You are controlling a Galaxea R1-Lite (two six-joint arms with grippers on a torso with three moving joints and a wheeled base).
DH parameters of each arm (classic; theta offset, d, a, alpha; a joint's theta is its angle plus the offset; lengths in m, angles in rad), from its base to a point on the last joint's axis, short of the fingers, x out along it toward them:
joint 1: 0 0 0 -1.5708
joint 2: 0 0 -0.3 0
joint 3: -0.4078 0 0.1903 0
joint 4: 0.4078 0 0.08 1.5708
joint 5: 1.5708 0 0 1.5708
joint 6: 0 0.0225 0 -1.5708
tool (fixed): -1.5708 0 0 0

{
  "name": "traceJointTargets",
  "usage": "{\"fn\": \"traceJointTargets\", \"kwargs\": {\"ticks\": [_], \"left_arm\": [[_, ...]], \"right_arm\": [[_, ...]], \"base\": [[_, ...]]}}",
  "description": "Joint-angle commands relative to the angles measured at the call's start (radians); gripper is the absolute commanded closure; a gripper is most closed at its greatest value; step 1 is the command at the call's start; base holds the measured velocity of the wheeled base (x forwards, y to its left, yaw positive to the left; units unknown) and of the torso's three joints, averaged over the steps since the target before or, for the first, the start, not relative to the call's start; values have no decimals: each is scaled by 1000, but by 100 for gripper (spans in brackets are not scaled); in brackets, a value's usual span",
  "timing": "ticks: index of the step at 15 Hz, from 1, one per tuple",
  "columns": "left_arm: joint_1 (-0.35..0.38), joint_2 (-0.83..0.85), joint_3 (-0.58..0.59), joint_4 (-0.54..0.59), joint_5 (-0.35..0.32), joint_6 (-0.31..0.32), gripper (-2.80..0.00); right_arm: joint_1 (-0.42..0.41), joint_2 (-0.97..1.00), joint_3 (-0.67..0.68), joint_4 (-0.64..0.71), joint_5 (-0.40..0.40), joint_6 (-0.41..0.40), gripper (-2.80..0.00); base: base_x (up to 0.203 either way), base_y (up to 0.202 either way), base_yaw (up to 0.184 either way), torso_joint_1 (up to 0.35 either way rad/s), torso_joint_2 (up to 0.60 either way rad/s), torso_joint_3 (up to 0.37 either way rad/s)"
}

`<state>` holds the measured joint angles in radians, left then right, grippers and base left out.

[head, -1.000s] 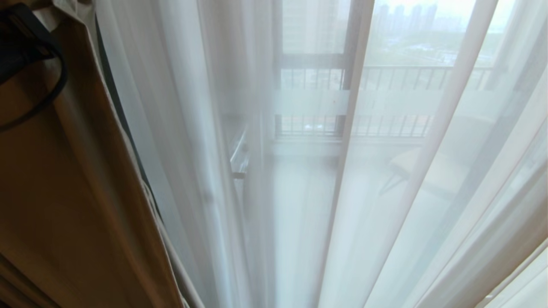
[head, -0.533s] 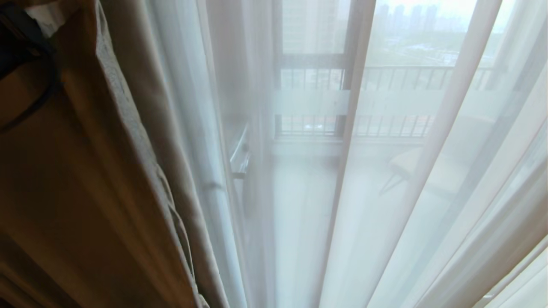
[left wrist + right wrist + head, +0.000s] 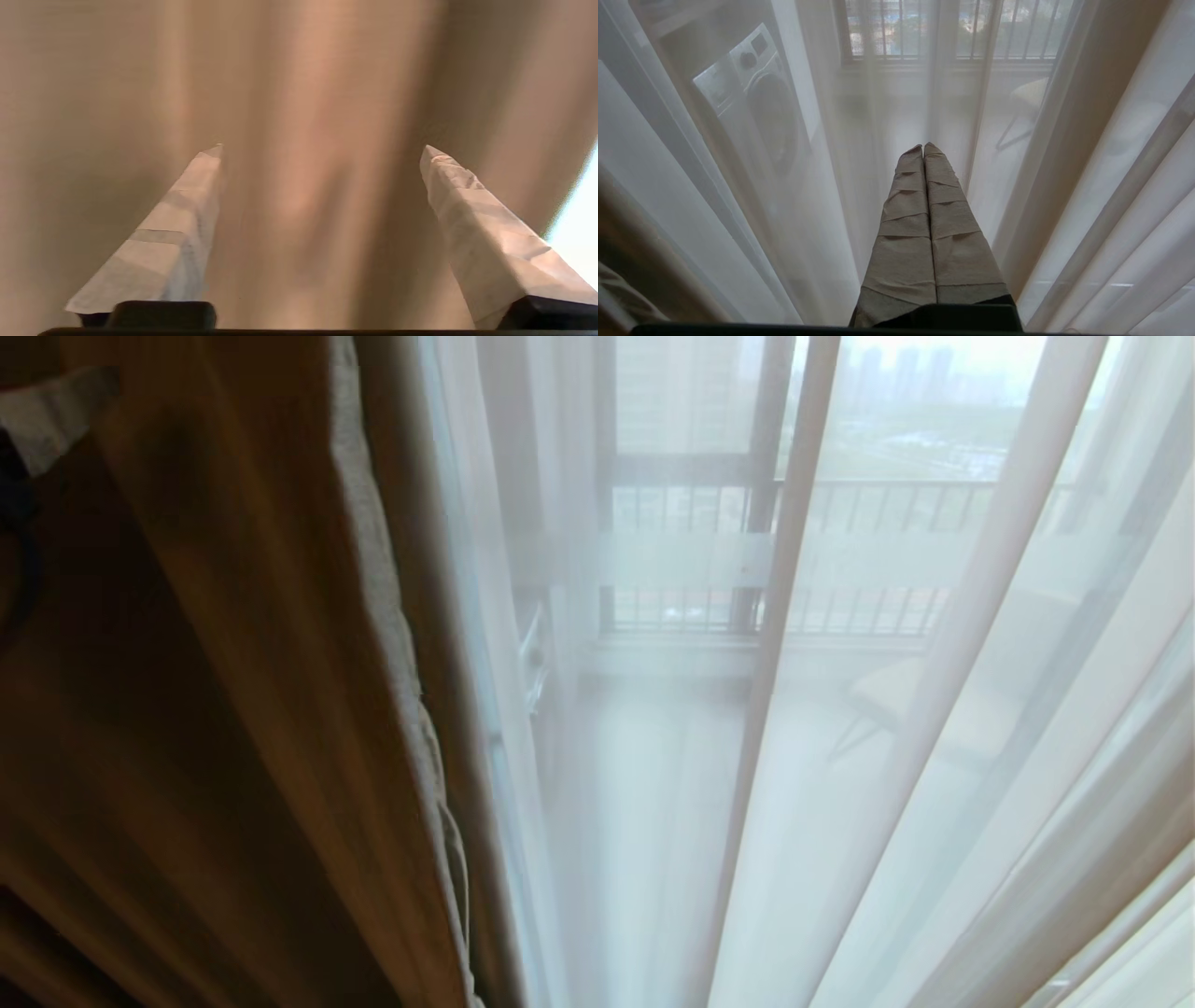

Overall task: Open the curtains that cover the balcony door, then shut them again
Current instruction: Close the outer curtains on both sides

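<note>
Curtains' beige panel (image 3: 280, 663) hangs at the left, loose between my left jaws (image 3: 322, 149), which are spread wide, so I judge it could swing away uncaught while my right jaws (image 3: 923, 148), pressed together, idle by the sheer (image 3: 887, 756).

Daylight glows through sheer (image 3: 840, 756); drape (image 3: 233, 709) shadowed, blurred.
</note>
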<state>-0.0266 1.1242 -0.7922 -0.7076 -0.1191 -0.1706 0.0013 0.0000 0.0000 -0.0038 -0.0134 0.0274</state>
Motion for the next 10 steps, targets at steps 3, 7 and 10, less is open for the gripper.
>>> {"fn": "traceJointTargets", "kwargs": {"ticks": [3,7,10], "left_arm": [[-25,-244,125,109,-4,-1,-280],[-54,-406,219,264,30,-8,-280],[-71,-408,234,263,46,-12,-280]], "right_arm": [[0,0,0,-1,0,0,0],[0,0,0,-1,0,0,0],[0,0,0,-1,0,0,0]], "base": [[0,0,0,0,0,0],[0,0,0,0,0,0],[0,0,0,0,0,0]]}}
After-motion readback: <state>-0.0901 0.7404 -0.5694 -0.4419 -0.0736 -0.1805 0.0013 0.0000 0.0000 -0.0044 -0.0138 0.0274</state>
